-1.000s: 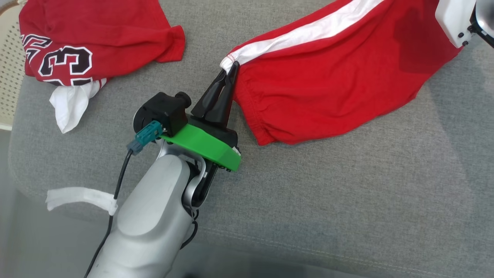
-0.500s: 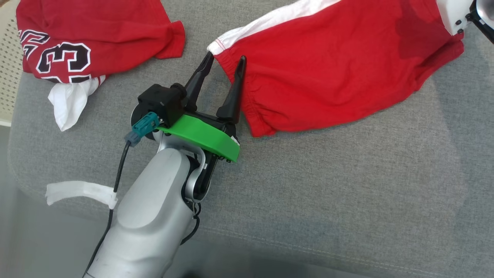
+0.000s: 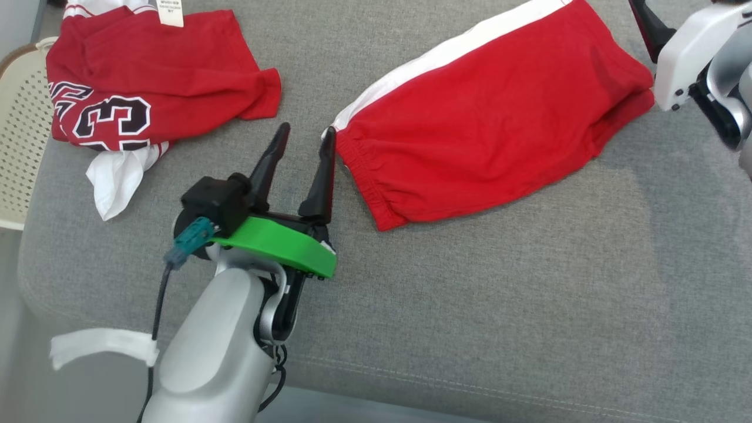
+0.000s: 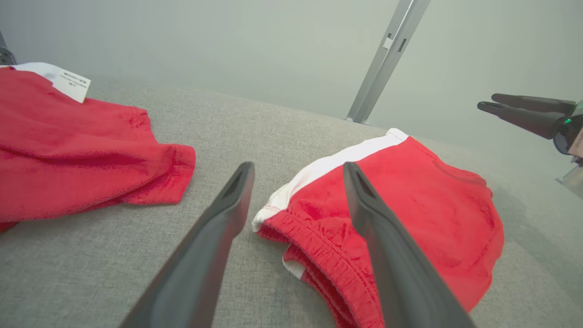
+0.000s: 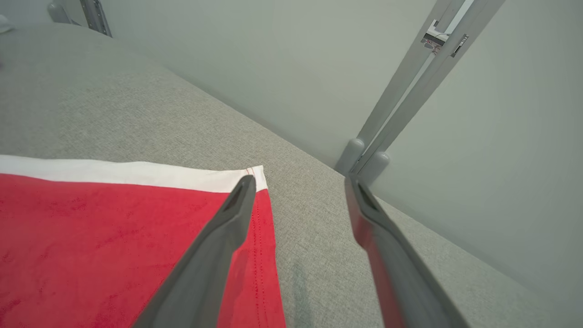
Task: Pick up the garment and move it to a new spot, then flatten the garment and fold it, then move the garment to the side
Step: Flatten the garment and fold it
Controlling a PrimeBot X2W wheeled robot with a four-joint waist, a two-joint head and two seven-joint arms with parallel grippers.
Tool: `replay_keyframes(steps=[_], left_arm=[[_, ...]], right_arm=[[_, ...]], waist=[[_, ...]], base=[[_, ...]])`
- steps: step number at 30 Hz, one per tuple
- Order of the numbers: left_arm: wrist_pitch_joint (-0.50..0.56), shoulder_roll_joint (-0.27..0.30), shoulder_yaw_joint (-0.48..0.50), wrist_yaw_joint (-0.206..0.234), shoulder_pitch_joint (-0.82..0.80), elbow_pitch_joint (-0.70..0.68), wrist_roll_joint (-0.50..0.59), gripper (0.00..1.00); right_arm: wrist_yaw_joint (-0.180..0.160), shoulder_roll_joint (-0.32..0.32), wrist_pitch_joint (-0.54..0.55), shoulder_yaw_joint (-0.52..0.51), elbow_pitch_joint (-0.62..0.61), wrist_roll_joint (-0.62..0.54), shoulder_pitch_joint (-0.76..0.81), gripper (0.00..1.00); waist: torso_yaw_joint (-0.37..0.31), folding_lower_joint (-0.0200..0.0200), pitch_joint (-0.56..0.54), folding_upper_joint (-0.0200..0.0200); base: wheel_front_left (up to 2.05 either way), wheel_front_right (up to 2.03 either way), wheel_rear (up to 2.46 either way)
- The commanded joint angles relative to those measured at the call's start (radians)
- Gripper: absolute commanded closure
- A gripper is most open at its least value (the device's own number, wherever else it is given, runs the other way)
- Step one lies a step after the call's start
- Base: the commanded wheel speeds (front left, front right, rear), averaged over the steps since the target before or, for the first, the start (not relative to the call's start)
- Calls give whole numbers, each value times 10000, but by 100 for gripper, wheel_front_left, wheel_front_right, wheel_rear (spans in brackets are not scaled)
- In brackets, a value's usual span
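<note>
Both wide, empty: left hand (image 3: 307, 129) just beside shorts (image 3: 482, 123) waistband; right hand (image 5: 300, 180) at hem corner.

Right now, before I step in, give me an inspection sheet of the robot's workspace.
Surface: grey cushion, wide bare patches.
Job's things: red shorts, white side stripe, lying flat.
Clutter: red jersey over white cloth; white strip by the cable.
Grippers: left gripper open, empty, beside the waistband; right gripper open, empty, at the hem corner.
Cables: black cable with teal connector along the left arm.
Surroundings: grey wall, metal post, cream perforated object.
</note>
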Motion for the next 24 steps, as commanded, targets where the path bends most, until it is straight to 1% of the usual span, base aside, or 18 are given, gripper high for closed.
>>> replay_keyframes(steps=[1,2,5,9,10,12,16,18,24], left_arm=[[-10,54,147,46,96,-212,92,0],[-7,30,433,94,379,-544,130,0],[-8,-37,1128,44,1202,-1519,416,0],[-7,-87,1744,61,2208,-2343,681,0],[-7,-92,1807,104,2419,-2456,742,0],[-8,-99,1814,123,2846,-2611,504,0],[-8,-93,2058,52,3548,-2932,360,0],[-8,-96,2214,-33,3985,-3165,647,0],[-8,-96,2403,-115,4562,-3517,1100,0]], right_arm=[[-14,136,-128,-98,39,122,227,0],[-16,221,-296,-371,141,291,359,0],[-14,555,-718,-1125,492,781,918,0],[-14,932,-1029,-1752,1004,832,1463,0],[-14,1012,-1077,-1886,1134,790,1571,0],[-14,1102,-1136,-2209,1427,731,1788,0],[-14,1340,-1190,-3012,2000,564,2065,0],[-14,1444,-1187,-3570,2358,374,2312,0],[-14,1602,-1186,-4244,3010,49,2549,0]], waist=[[-134,0,-327,0],[-155,0,-417,0],[-191,0,-680,0],[-221,0,-943,0],[-217,0,-988,0],[-190,0,-1080,0],[-114,0,-1155,0],[-2,0,-1132,0],[322,0,-890,0]], base=[[0,0,0],[0,0,0],[0,0,0],[0,0,0],[0,0,0],[0,0,0],[0,0,0],[0,0,0],[0,0,0]])
